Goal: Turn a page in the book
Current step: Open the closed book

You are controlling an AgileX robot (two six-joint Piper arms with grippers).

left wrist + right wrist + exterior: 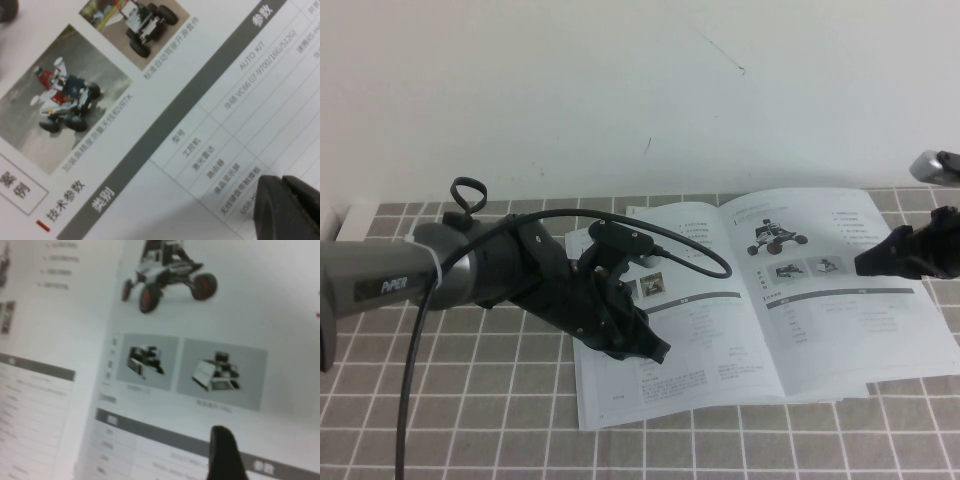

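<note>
The book (672, 385) lies open on the tiled table. Its right-hand page (820, 320) shows a dark four-wheeled rover above two small greyish photos and a table; it lies flat and also fills the right wrist view (235, 305). My right gripper (865, 265) hovers low over this page near its outer edge; in the right wrist view it (225, 452) shows as one dark tip above the grey table band. My left gripper (645, 348) is shut and rests on the left-hand page (150, 165); its tips (281, 187) sit on the printed table.
The left arm's black cable (700, 262) loops over the book's middle. A grey part of the right arm shows at the far right by the white wall. The tiled table (470, 400) extends in front and to the left of the book.
</note>
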